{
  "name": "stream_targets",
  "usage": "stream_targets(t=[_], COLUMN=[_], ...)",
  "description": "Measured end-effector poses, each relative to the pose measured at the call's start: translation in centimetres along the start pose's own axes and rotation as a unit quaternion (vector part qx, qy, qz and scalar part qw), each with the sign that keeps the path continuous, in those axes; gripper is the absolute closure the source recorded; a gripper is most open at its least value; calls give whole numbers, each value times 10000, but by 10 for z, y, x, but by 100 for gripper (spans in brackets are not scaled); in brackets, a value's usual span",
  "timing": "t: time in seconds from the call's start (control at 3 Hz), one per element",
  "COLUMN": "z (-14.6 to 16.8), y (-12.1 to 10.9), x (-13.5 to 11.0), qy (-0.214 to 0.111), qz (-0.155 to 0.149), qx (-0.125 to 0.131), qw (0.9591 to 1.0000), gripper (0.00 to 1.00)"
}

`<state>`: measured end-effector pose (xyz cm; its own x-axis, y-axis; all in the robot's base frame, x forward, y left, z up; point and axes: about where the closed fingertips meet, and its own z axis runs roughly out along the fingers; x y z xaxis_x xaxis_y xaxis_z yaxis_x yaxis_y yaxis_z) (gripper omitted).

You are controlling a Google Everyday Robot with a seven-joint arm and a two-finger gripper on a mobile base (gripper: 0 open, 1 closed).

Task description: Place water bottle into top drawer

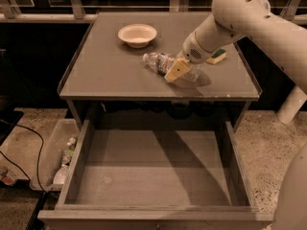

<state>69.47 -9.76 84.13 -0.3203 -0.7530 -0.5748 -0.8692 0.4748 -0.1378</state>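
The water bottle point(157, 61) lies on its side on the cabinet's grey top point(105, 71), cap pointing left toward the bowl. My gripper point(180, 70) is down on the bottle's right half, just right of its middle, and the base end shows to the right of the fingers. The arm reaches in from the upper right. The top drawer point(153, 176) is pulled open below the front edge of the top; its flat grey bottom holds nothing.
A white bowl point(137, 34) stands at the back of the top. A yellow-green sponge point(217, 56) lies right behind my wrist. On the floor at the left, a translucent tub point(53, 147) holds a whitish bottle point(66, 161); a black cable point(29, 143) runs beside it.
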Motion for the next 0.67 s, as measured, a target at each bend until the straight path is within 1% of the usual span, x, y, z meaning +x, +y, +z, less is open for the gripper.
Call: stream_targets(t=[0.67], z=[0], y=[0], x=[0], qy=[0], qz=[0], qx=[-1], qw=[10000], gripper=[88])
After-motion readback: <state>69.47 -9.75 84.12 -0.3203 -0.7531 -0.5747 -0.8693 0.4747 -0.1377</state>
